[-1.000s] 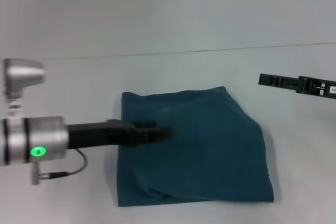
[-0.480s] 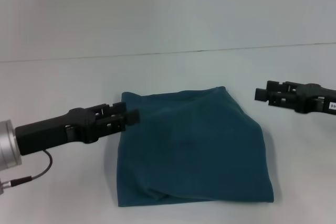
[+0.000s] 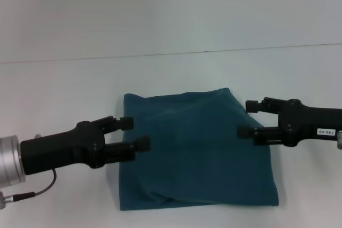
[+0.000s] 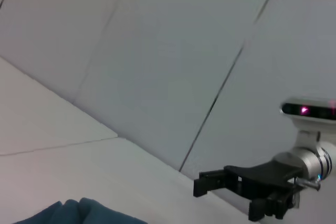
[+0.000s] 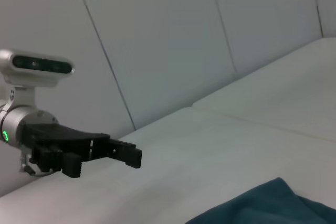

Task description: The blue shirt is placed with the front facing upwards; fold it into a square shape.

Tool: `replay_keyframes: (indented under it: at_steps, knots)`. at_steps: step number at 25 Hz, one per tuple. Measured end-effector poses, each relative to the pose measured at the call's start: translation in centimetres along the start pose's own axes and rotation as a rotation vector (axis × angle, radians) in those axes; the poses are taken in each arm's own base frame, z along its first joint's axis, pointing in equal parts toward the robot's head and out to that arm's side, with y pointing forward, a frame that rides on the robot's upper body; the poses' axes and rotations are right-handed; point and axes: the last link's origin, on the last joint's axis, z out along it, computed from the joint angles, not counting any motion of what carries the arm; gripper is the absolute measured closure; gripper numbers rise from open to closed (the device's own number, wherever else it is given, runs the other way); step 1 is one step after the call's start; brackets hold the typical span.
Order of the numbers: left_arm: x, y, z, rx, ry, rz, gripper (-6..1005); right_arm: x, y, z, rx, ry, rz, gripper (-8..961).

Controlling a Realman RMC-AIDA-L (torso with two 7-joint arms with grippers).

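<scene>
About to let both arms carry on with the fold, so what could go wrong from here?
The blue shirt is already a rough, lopsided rectangle with a loose ridge along its near edge; pressing or regrasping there may bunch it further. Both the left gripper and right gripper are open at opposite side edges, so uneven grasps could skew the square. Either could also pinch only the top layer and unfold it.

Pale table with one folded garment on it

The white tabletop runs back past a thin dark seam. Lying flat on it is the blue shirt, folded into a rough square with its plain side up, between the left gripper and the right gripper, whose fingers stand apart over its side edges.
</scene>
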Motion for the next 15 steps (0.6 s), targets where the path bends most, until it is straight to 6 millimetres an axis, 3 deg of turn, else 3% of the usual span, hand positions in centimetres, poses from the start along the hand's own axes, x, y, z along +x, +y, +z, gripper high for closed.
replay_keyframes:
  at_steps: [4, 15]
  knots:
    - [-0.09, -0.01, 0.02, 0.001, -0.003, 0.041, 108, -0.16, -0.09, 0.20, 0.000, 0.004, -0.005, 11]
    - [-0.13, 0.01, 0.21, -0.005, -0.022, 0.056, 122, -0.41, -0.03, 0.71, -0.015, 0.056, -0.035, 21]
